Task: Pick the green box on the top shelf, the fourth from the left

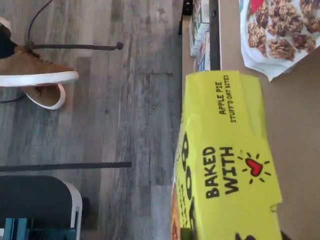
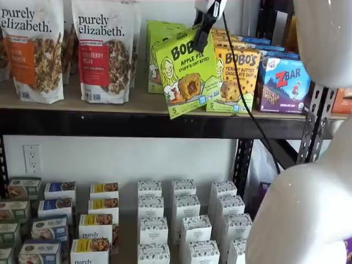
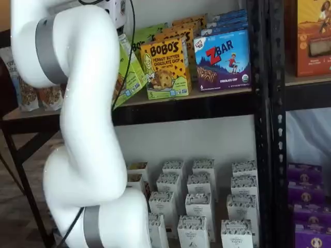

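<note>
gripper (image 2: 201, 34) clenched on the green box (image 2: 187, 74) at its top edge; box tilted, held out past the front beam of the top shelf (image 2: 137, 124), just left of the orange Bobo's box (image 2: 236, 77)

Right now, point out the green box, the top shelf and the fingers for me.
green box (image 2: 186, 77), shelf view, front face.
top shelf (image 2: 110, 122), shelf view, black front beam.
fingers (image 2: 202, 34), shelf view, black finger on the box's top edge.

White arm in front of the stocked top shelf (image 3: 207, 101).
The green box (image 3: 129, 77) tilts over the shelf's front edge, half hidden behind the arm (image 3: 77, 103); beside it stand an orange Bobo's box (image 3: 164, 67) and a blue Zbar box (image 3: 223, 61).
</note>
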Controlling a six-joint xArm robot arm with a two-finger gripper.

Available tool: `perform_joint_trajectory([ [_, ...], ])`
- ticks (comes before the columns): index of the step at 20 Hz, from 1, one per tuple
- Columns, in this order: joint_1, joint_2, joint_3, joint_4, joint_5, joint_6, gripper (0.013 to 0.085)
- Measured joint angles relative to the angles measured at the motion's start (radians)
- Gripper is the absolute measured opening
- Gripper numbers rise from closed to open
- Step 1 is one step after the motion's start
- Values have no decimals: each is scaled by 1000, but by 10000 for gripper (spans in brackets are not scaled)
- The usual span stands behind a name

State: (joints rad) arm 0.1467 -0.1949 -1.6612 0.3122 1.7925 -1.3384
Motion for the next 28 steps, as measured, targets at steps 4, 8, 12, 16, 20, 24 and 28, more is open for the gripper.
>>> perform_joint_trajectory([
  [4, -13, -29, 11, 19, 20, -2, 210],
  [8, -19, -56, 23, 20, 33, -3, 210],
  [12, -28, -84, 32, 19, 54, -7, 210],
  [16, -38, -113, 48, 24, 69, -11, 210],
  [20, -48, -129, 58, 23, 83, -18, 210],
  [24, -60, -143, 67, 20, 97, -29, 210],
  [28, -78, -163, 84, 22, 109, -44, 210],
])
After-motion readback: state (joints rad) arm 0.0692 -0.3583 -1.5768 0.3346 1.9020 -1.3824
